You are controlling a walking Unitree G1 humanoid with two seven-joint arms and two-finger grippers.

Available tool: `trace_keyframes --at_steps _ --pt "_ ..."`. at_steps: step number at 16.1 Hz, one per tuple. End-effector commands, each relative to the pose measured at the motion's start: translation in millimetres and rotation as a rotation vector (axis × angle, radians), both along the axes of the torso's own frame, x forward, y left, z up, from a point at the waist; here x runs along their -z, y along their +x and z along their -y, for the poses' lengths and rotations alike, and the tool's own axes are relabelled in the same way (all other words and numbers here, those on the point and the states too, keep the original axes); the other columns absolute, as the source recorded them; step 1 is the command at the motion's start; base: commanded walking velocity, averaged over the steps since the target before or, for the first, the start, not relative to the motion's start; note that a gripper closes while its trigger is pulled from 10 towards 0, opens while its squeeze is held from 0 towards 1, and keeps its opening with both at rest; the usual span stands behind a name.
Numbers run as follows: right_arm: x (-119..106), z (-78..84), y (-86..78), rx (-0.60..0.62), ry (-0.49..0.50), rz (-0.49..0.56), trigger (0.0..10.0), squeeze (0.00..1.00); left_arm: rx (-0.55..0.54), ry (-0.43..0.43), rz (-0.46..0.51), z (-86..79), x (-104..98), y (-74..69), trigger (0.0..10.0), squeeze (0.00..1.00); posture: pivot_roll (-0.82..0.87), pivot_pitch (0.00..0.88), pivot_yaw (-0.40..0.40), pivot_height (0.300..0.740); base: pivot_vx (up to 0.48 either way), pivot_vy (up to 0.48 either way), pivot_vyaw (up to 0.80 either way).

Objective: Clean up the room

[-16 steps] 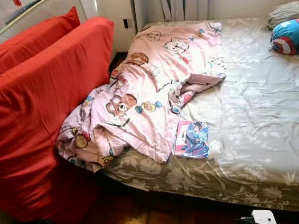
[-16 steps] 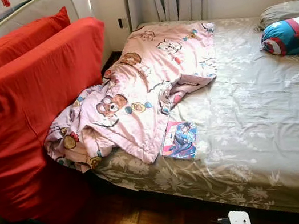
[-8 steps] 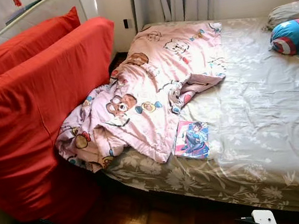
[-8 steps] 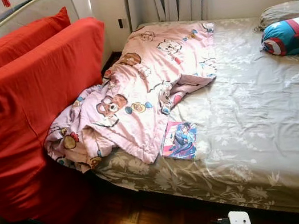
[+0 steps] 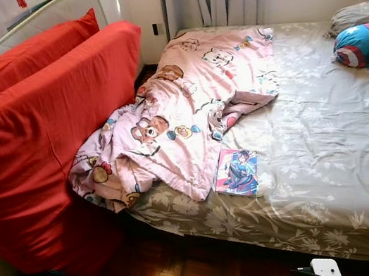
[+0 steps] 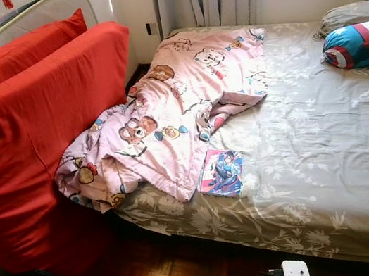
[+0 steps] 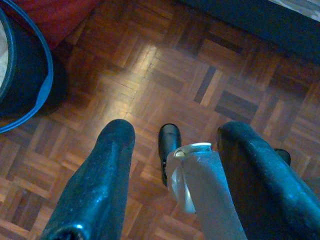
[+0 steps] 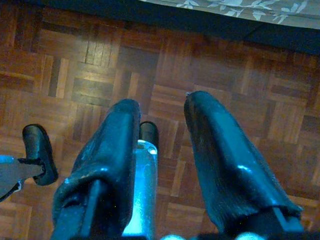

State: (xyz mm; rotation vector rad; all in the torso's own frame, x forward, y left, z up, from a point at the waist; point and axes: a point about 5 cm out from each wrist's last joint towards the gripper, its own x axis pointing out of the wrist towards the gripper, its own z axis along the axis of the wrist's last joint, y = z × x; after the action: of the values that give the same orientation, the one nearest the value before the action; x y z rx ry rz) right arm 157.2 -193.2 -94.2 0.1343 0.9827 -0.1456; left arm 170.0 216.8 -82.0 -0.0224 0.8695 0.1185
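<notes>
Both grippers hang low over the parquet floor (image 7: 165,80), holding nothing: the left gripper (image 7: 172,165) has its fingers spread wide apart, and the right gripper (image 8: 162,150) has its fingers parted by a narrower gap. Everything to be tidied lies ahead of them and higher up.

Largest is the bed (image 5: 330,155), ahead of both grippers, its edge just beyond the right one. Stacked red cushions (image 5: 33,129) lean ahead and to the left of the left gripper. A pink cartoon blanket (image 5: 186,109) sprawls crumpled across the near corner of the bed, ahead of the left gripper, one end drooping over the side. Far beyond the right gripper sits a blue, red and white pillow (image 5: 366,44). A dark bin (image 7: 20,65) with paper scraps stands close beside the left gripper. Smallest is a comic book (image 5: 236,172), ahead and between the grippers, touching the blanket's hem.

Risks, as I judge them: a pull on the blanket could sweep the book off the edge (its corner may be tucked under the hem); a slack pinch would gather only one fold; the left arm could knock the bin while rising.
</notes>
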Motion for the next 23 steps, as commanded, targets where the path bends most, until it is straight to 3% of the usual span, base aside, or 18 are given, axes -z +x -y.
trace_keyframes --at_steps 1,7,10,14,19,23 --pt "-6 -10.9 16.5 -0.09 0.109 0.011 10.0 0.0 0.023 -0.049 -0.113 -1.6 15 -37.7 10.0 0.0 0.04 0.0 -0.059 0.74 0.0 0.0 0.0" --pt "-6 -9.2 18.1 -0.083 0.108 0.016 10.0 0.0 0.017 -0.041 -0.096 -12.3 12 -37.3 10.0 0.0 0.04 0.022 -0.06 0.74 0.0 0.0 0.0" --pt "-7 -7.6 17.7 -0.078 0.107 0.017 10.0 0.0 0.038 -0.044 -0.085 1.3 10 -23.0 10.0 0.0 0.03 0.029 -0.058 0.74 0.0 0.0 0.0" --pt "-5 -0.2 10.9 -0.067 0.099 0.001 10.0 0.0 0.044 -0.049 -0.075 8.1 10 -20.2 10.0 0.0 0.02 0.044 -0.05 0.74 0.0 0.0 0.0" --pt "-3 -1.5 9.1 -0.064 0.092 -0.01 10.0 0.0 0.018 -0.031 -0.078 -22.3 7 -31.9 10.0 0.0 0.01 0.058 -0.042 0.74 0.0 0.0 0.0" --pt "-3 -1.5 9.1 -0.064 0.092 -0.01 10.0 0.0 0.018 -0.031 -0.078 -22.3 7 -31.9 10.0 0.0 0.01 0.058 -0.042 0.74 0.0 0.0 0.0"
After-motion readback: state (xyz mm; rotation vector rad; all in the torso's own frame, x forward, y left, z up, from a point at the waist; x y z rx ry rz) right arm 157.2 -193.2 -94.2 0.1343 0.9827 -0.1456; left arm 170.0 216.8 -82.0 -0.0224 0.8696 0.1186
